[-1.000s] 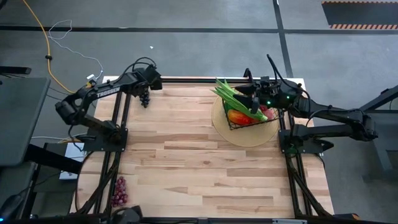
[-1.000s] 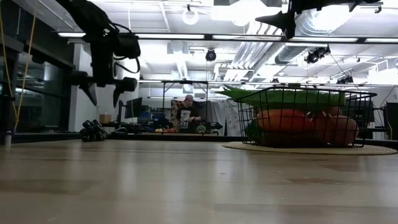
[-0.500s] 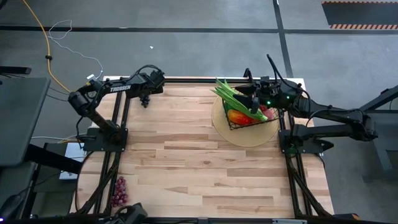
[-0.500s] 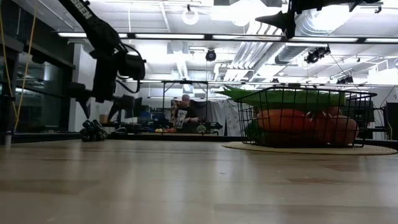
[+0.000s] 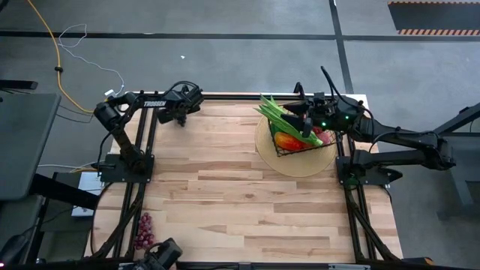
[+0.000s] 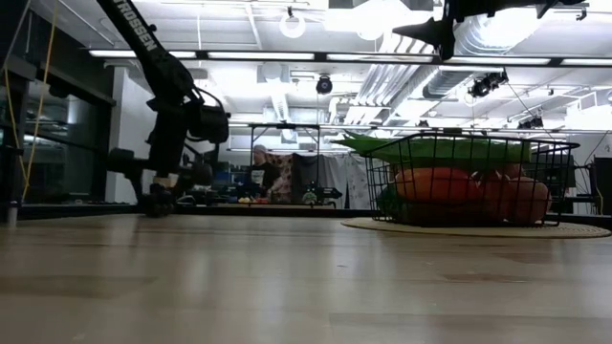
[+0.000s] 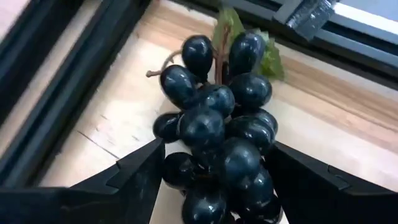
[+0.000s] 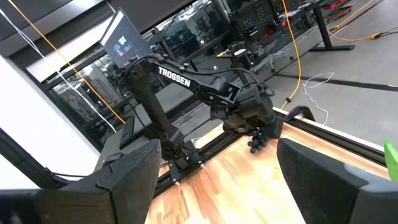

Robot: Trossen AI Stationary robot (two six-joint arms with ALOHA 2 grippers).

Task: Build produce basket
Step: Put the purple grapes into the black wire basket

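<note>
Between the dark fingers (image 7: 140, 180) lie glossy blue-black grapes (image 7: 221, 137) with a pale green leaf (image 7: 267, 59), on the counter (image 5: 225, 187) of light striped wood. Well away from them, a black wire basket (image 5: 304, 142) shows green, orange and red produce (image 5: 289, 139) on a tan mat (image 5: 289, 165).

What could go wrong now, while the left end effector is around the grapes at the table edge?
1. The left end effector is open around the grapes, which lie by the table's black edge frame; a finger may strike it.
2. The bunch is loose and may slip.
3. The basket already looks full, so grapes may roll off.
</note>
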